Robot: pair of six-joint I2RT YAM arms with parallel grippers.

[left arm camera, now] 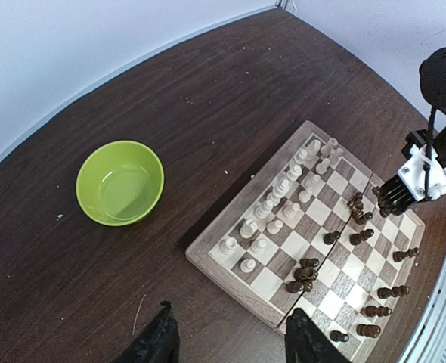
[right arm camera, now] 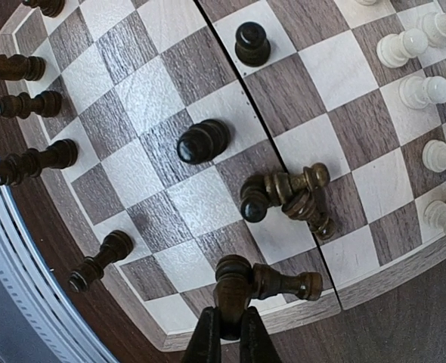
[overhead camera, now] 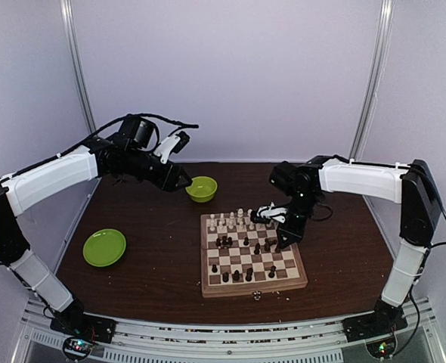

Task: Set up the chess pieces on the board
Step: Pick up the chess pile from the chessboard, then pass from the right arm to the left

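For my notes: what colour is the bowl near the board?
Lime green bowl, best in the left wrist view.

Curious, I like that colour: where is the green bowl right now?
In the overhead view, the green bowl sits on the table left of centre, just beyond the far left corner of the chessboard.

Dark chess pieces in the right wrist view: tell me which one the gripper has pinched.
The dark piece at the board's edge, between the right gripper's closed fingers. A fallen one lies against it; none else is gripped.
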